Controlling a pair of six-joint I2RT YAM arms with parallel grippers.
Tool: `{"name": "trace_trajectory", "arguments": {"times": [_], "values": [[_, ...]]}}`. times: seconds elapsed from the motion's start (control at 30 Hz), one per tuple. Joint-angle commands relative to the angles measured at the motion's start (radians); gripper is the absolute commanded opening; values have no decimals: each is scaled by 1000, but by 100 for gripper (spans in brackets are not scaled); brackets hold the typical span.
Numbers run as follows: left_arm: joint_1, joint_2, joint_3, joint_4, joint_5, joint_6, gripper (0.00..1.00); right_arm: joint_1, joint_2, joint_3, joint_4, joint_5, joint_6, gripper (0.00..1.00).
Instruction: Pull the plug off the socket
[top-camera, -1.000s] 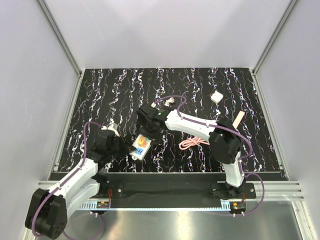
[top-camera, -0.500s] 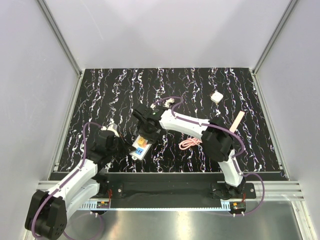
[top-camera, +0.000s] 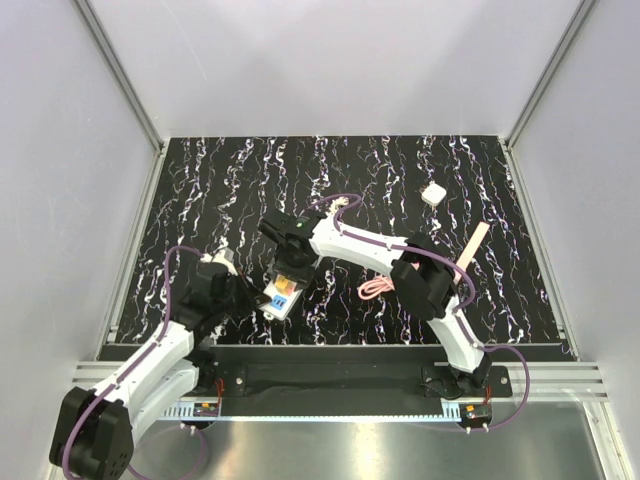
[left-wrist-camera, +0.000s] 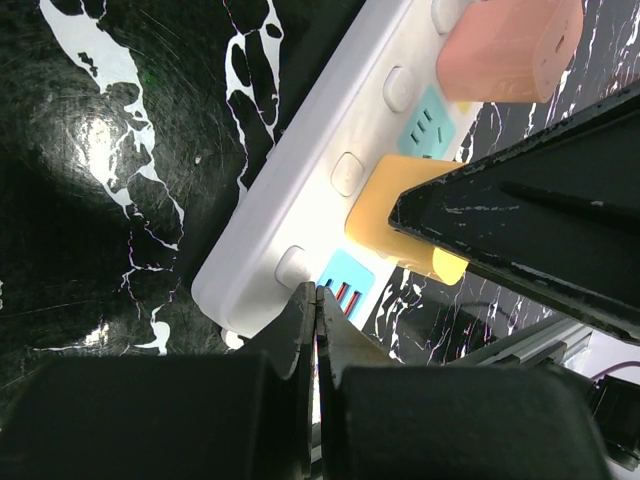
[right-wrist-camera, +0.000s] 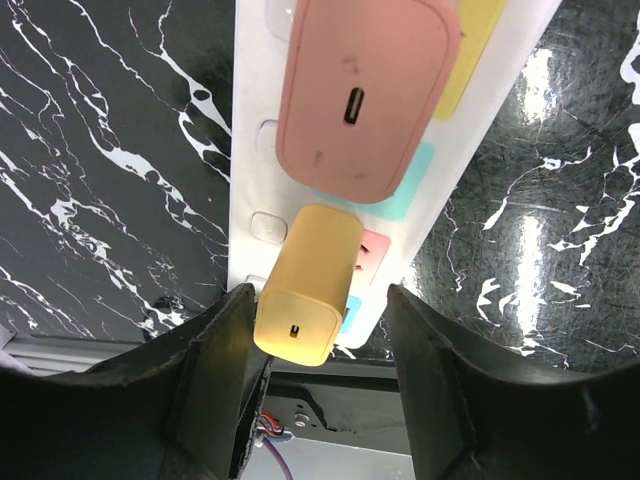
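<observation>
Yellow plug (right-wrist-camera: 308, 285) stands in the socket (right-wrist-camera: 252, 170), which lies toward 7 o'clock from the middle of the table (top-camera: 400, 170). The strip could lift with it if the left gripper (left-wrist-camera: 316, 300), pressed together at the strip's end, slips off. A tilted pull might also knock the pink plug (right-wrist-camera: 365, 95) at 12 o'clock. The right arm reaches toward 10 o'clock from its base. The right gripper (right-wrist-camera: 320, 292) is half-spread astride the yellow plug, with a gap on one side.

Top view: socket (top-camera: 275, 308) mostly under right gripper (top-camera: 288, 272), plugs too small to separate
Left wrist view: pink plug (left-wrist-camera: 510, 45) cut by top edge, yellow plug (left-wrist-camera: 385, 215) partly behind right gripper finger
Right wrist view: socket cut by top edge, lower end behind fingers (right-wrist-camera: 215, 370); contact with yellow plug unclear
</observation>
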Motion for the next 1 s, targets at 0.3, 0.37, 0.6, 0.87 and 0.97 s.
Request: {"name": "trace_trajectory", "arguments": {"times": [0.3,0.37,0.6,0.87,0.97], "values": [[5,7,-18,-23,-40,26,0,17,76,135,-95,49,1,53],[6,13,-18,-22,-40,22,0,17,78,142,-95,53,-3,51],[6,50,-9,-22,-38,31,0,17,91,184,-105,73,-11,32],[6,90,-1,-22,-30,59,0,17,98,231,-130,61,-29,2],[6,110,-4,-19,-26,66,0,17,122,286,-165,55,-37,0]]}}
